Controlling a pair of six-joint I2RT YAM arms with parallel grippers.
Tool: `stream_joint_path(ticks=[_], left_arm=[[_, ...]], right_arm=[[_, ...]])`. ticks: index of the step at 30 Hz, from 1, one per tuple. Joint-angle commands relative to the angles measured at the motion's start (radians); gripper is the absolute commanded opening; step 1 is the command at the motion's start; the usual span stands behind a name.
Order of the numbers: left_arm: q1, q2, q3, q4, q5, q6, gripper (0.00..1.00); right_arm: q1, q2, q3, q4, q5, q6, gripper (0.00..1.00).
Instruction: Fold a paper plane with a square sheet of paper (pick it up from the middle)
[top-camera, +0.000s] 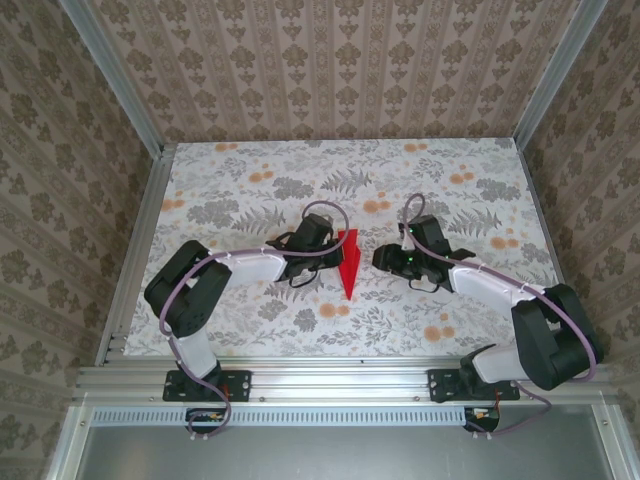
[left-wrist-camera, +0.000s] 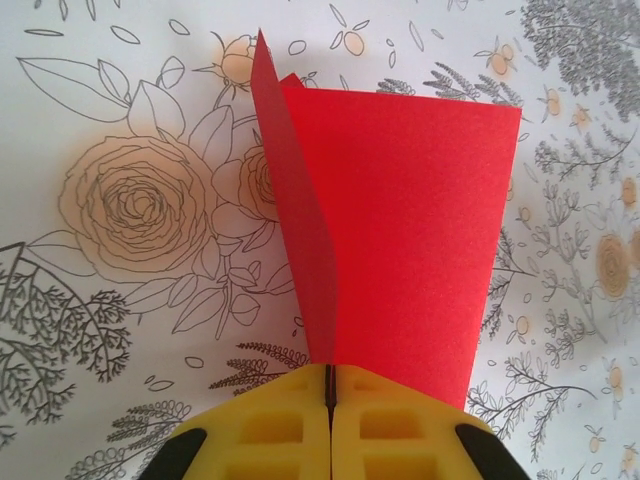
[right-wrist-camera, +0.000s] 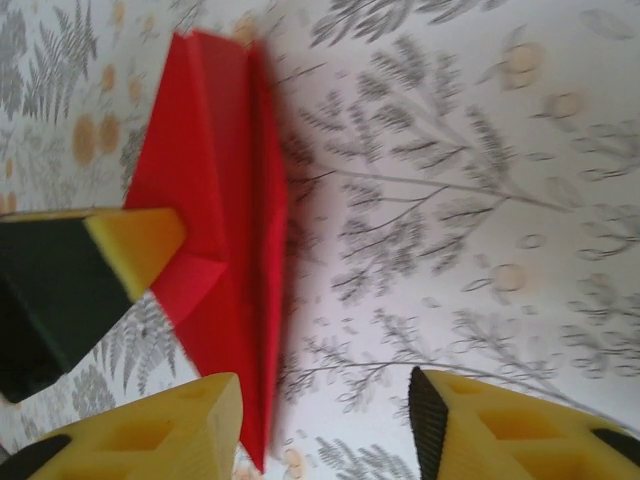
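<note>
Count two arms (top-camera: 245, 265) (top-camera: 490, 285) bolted at the near edge of the tabletop (top-camera: 250, 190), both reaching in toward its middle. Find one red plane (top-camera: 348, 265) there, between the two grippers, tip pointing at the near edge and wide end toward the far edge, pinched by the left gripper (left-wrist-camera: 328, 385), jaws pressed together on the paper, one layer standing up beside the fold. See the right gripper (right-wrist-camera: 325, 420) just right of the plane, jaws apart and gripping nothing, the paper's edge lying close beside one finger.
</note>
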Motion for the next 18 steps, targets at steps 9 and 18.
stream_joint_path(ticks=[9, 18], left_arm=[[0.016, 0.011, -0.068, 0.130, 0.029, -0.040, 0.06], [0.019, 0.015, -0.075, 0.124, 0.024, -0.036, 0.06]], right_arm=[[0.158, 0.190, 0.198, -0.087, 0.073, -0.073, 0.37], [0.181, 0.291, 0.267, -0.122, 0.048, -0.111, 0.44]])
